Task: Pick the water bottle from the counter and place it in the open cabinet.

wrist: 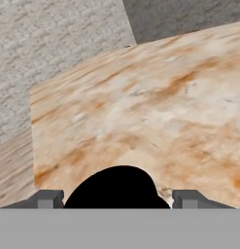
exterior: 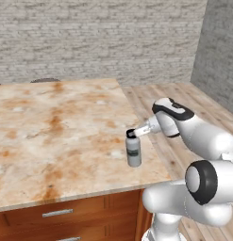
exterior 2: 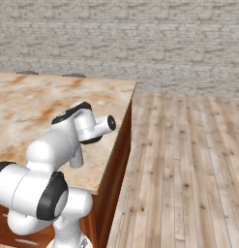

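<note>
Water bottle: the water bottle (exterior: 133, 149) stands upright on the desk (exterior: 56, 136), near the front right corner of the slab and close to its right edge; black cap on top, dark band round the middle. In the hand view its cap is the black rounded shape (wrist: 116, 188) at the bottom centre.

End effector: the end effector (exterior: 134, 132) reaches in from the right, level with the bottle's cap. In the hand view the two grey fingertips (wrist: 46, 198) sit one on each side of the cap, with a little of the slab showing between each tip and the cap. Whether the tips touch the cap cannot be told, so it is unclear whether the bottle is held or merely straddled.

Arm: white links with dark joints rise from the lower right of the left base view; the wrist bends toward the bottle. In the right base view the arm's body covers only the upper part of the bottle.

Desk: beige marble with orange-brown veining; below its front edge are reddish-brown drawers (exterior: 61, 212) with silver bar handles.

Floor: light wooden planks (exterior 2: 188, 160) run to the right of the desk.

Walls: a pale grey brick wall (exterior: 99, 37) stands behind the desk; a darker grey wall meets it at the right.
</note>
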Motion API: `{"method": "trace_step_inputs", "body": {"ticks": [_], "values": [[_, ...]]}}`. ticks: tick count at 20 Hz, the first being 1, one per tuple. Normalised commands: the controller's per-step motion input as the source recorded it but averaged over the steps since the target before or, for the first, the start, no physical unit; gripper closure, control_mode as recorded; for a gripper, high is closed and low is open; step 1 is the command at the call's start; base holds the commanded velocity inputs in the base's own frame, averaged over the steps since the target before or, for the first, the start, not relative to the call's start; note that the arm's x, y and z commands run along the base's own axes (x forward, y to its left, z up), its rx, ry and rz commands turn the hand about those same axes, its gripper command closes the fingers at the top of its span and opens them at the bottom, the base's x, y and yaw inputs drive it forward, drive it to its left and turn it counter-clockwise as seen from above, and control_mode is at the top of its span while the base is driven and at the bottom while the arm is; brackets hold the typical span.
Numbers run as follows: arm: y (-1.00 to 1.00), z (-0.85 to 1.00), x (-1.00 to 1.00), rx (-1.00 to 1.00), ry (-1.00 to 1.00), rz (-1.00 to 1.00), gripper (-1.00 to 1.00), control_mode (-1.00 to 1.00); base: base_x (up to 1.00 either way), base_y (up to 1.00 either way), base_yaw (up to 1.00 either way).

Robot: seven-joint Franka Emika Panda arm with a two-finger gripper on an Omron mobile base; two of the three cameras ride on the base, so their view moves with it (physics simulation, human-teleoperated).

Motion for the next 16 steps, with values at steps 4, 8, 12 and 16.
{"method": "trace_step_inputs", "body": {"ticks": [4, 8, 12, 16], "values": [[0.00, 0.27, 0.00, 0.00, -0.04, 0.00, 1.00, -1.00, 0.00, 0.00, 0.00], [0.00, 0.65, 0.00, 0.01, 0.00, 0.00, 1.00, -1.00, 0.00, 0.00, 0.00], [0.00, 0.83, 0.00, 0.09, 0.01, -0.01, 1.00, -1.00, 0.00, 0.00, 0.00], [0.00, 0.89, 0.00, 0.13, -0.03, -0.02, 1.00, -1.00, 0.00, 0.00, 0.00]]}}
